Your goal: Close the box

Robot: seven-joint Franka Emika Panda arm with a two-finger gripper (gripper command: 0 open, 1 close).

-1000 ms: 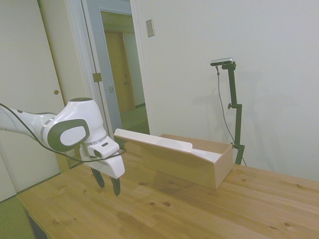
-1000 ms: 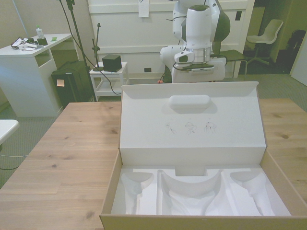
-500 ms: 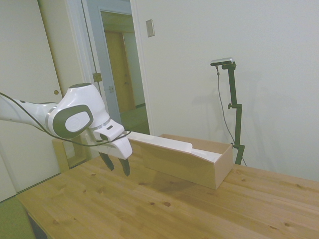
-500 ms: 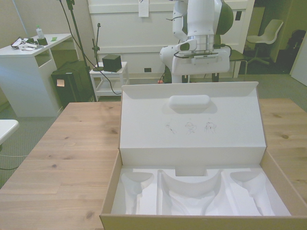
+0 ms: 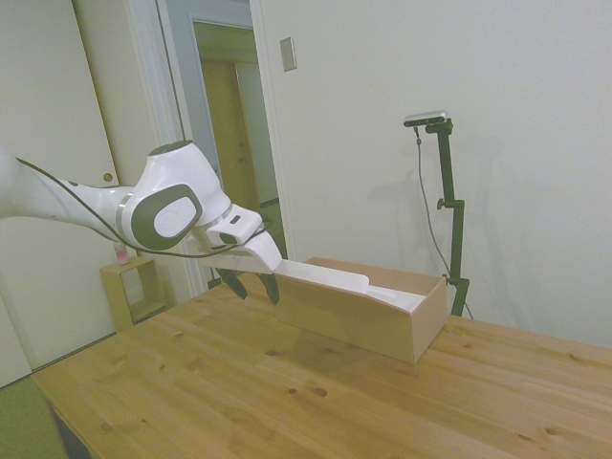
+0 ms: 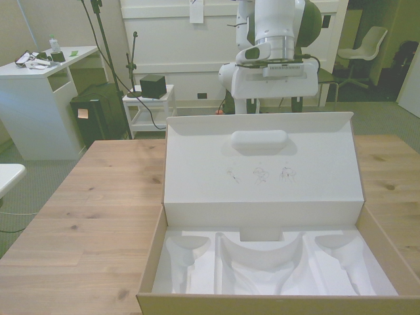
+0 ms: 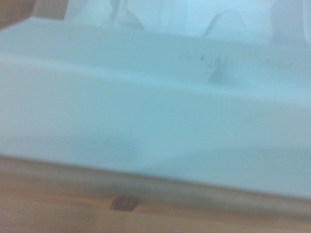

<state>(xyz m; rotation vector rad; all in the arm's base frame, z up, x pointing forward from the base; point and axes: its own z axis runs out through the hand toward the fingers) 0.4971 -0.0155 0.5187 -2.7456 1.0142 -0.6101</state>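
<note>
Pincer (image 5: 254, 285) fully open, empty, beside box (image 5: 363, 311) lid.

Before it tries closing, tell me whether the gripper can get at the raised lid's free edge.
Probably yes. The gripper hangs just behind the free edge of the long tan cardboard box's white-lined lid, which leans back, propped open. Nothing stands between them on the wooden table.
</note>
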